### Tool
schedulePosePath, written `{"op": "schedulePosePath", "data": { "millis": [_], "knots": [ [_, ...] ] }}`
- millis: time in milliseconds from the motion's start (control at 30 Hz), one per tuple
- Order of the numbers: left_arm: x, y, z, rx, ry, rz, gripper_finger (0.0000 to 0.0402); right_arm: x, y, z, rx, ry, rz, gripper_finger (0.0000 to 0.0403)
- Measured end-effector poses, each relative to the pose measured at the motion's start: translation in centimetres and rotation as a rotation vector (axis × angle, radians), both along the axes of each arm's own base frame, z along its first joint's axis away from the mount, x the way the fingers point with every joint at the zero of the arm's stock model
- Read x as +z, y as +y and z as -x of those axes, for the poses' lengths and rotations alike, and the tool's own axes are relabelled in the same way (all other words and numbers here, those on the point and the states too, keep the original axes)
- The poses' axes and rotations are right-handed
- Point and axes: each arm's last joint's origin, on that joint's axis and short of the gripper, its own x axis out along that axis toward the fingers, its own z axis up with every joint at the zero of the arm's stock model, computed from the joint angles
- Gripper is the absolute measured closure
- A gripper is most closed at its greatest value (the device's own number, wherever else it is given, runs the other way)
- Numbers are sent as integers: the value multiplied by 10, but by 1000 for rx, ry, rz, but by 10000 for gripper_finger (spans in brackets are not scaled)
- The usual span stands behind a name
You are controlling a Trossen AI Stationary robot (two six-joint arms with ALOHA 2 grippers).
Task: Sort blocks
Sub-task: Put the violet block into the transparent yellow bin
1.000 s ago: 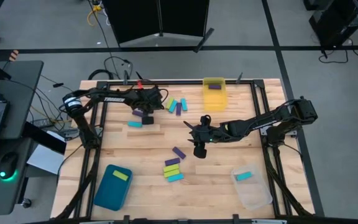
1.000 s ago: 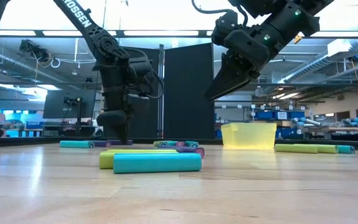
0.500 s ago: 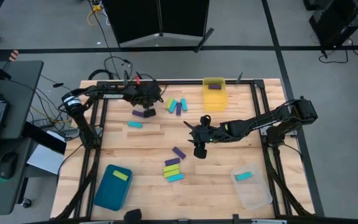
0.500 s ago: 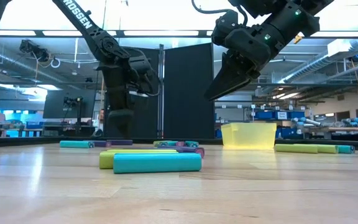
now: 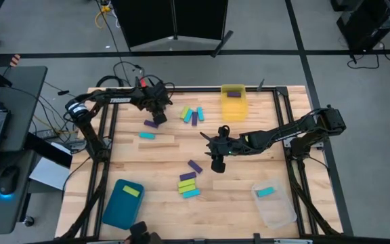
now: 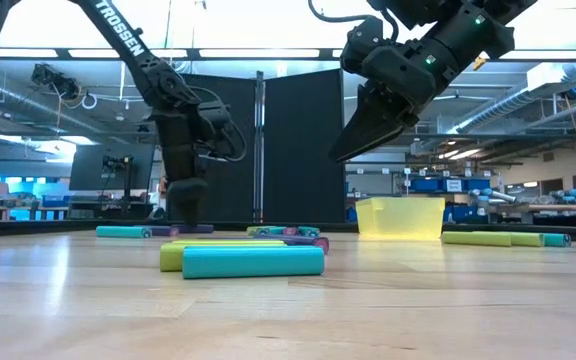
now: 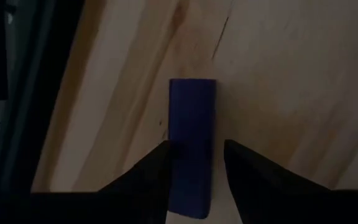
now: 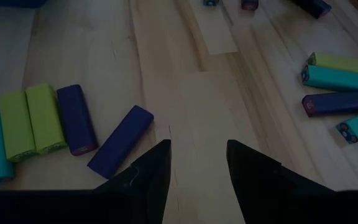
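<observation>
Nearest the low camera, a cyan flat plastic block (image 6: 253, 261) lay on the wooden counter (image 5: 249, 173). Above mid-counter the right end effector (image 5: 217, 163) hung with fingers parted and empty, unchanged. Farther back, the left end effector (image 5: 156, 108) had just spread from a closed pinch, and a purple flat block (image 7: 191, 146) lay between its parted fingers. Probably opening to grasp it; contact was hard to make out.

Yellow bin (image 5: 233, 102), teal bin (image 5: 122, 203), clear bin (image 5: 274, 205)

Bare wood (image 8: 197, 106) between block clusters
</observation>
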Motion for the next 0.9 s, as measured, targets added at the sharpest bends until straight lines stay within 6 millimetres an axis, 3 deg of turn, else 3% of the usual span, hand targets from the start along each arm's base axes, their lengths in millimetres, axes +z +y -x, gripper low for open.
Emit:
{"op": "schedulePosePath", "data": {
  "millis": [633, 900],
  "knots": [
    [-19, 0, 2, 46, 30, 68, 251, 0, 0, 0, 0, 3, 0, 235],
    [-15, -12, -5, 13, 47, 61, 295, -3, -1, 4, 10, 56, 17, 235]
  ]
}}
